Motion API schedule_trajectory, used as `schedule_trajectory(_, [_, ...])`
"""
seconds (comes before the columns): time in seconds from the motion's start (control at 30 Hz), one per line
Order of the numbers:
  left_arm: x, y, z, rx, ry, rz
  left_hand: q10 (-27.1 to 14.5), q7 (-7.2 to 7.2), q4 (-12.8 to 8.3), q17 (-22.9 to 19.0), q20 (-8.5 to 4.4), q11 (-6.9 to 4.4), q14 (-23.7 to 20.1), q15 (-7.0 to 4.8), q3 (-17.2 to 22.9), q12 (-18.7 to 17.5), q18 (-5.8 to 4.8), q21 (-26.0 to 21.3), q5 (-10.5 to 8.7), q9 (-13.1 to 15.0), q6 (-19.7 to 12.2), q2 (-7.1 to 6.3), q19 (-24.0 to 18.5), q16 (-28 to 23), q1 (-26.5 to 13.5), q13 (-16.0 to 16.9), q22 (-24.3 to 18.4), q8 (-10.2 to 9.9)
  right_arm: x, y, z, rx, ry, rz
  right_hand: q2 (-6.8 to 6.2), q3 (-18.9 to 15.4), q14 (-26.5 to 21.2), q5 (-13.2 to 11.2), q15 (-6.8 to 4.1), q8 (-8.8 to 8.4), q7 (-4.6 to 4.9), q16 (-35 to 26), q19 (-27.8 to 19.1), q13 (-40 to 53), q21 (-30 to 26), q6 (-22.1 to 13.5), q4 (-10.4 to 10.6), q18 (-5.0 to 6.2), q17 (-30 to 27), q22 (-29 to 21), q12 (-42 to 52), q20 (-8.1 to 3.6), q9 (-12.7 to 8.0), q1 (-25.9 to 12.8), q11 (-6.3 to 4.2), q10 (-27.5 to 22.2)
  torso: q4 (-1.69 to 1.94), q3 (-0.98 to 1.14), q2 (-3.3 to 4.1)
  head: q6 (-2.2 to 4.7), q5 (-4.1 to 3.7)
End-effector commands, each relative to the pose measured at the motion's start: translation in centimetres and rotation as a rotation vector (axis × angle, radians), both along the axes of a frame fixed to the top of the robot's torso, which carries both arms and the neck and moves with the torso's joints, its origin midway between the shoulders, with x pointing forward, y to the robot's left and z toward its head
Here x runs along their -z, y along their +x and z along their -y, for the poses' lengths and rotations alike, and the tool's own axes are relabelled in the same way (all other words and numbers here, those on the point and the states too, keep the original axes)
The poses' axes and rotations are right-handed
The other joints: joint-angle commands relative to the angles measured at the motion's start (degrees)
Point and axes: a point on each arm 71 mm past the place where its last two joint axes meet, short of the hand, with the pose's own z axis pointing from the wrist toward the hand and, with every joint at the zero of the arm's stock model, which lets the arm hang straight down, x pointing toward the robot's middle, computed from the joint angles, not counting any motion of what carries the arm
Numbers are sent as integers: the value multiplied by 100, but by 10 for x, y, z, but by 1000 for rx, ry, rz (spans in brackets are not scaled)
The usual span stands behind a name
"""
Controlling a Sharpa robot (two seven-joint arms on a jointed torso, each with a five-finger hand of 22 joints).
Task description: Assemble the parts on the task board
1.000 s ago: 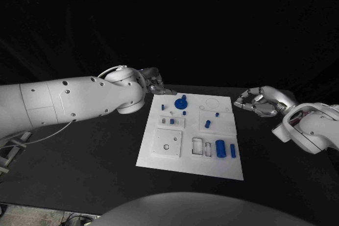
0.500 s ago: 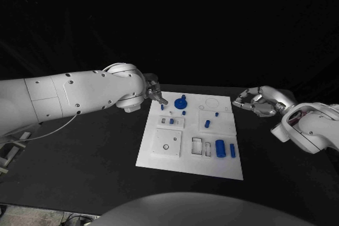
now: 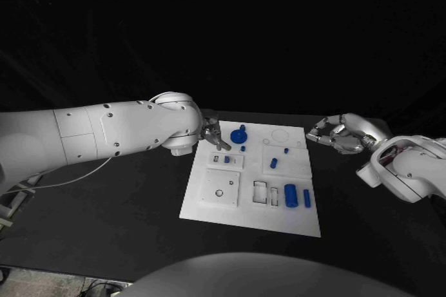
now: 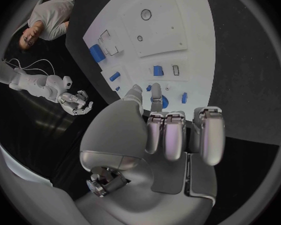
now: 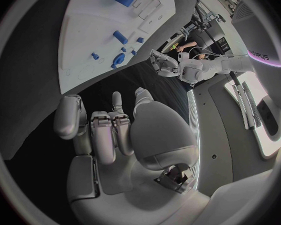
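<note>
While my left hand (image 3: 212, 132) hovers over the board's (image 3: 223, 203) far corner, fingers partly curled and holding nothing, a blue knob (image 3: 238, 136) sits just beside its fingertips; my right hand (image 3: 336, 134) hangs curled, empty, off the board's opposite edge.

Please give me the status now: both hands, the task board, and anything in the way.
Left hand empty, fingers over the far-left corner of the task board, beside the round blue part. Right hand curled, empty, off the board's right. Nothing in the way.
</note>
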Motion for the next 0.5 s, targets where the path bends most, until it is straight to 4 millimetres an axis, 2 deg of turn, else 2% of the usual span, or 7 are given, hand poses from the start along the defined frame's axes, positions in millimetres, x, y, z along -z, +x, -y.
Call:
schedule_trajectory(0.03, [6,0,4,48,83,-64,617,61,5,1510,2,56,604,40,-43,-20,-52,1,-133,-122,-11,-13,514,14,-206,1507,1439,-128,1,0,-2,-15,-1,-11,40,-9,588,36,2,0,3,20,13,1492,-21,36,-7,93,1506,855,-9,11,-9,-43,-14,602,-9,-1,6,0,11])
schedule_trajectory(0.2, [13,4,11,61,141,-109,617,95,9,1510,39,92,604,76,-41,-20,-52,1,-214,-332,57,-26,515,14,-554,1507,1441,-300,1,0,-3,-17,-1,-14,45,-9,588,45,3,3,3,20,16,1492,-19,44,-7,92,1506,856,-9,11,-9,-45,-13,602,-5,0,8,0,8])
schedule_trajectory(0.4, [17,10,18,82,214,-121,617,38,4,1510,35,57,604,57,-12,-20,-49,-10,-176,-337,311,4,508,14,-750,1507,1435,-239,1,0,-3,-18,-1,-16,52,-7,588,57,4,4,3,20,16,1492,-21,52,-8,92,1506,856,-9,12,-9,-46,-12,602,-5,-1,3,0,14])
schedule_trajectory(0.5, [19,11,20,88,240,-115,617,34,1,1510,32,53,604,53,-7,-20,-43,-28,-167,-334,321,8,495,14,-757,1507,1424,-236,1,-1,-2,-18,-1,-16,55,-7,588,65,4,4,3,20,16,1492,-21,55,-9,92,1506,856,-9,13,-10,-45,-12,602,-5,-1,4,0,13])
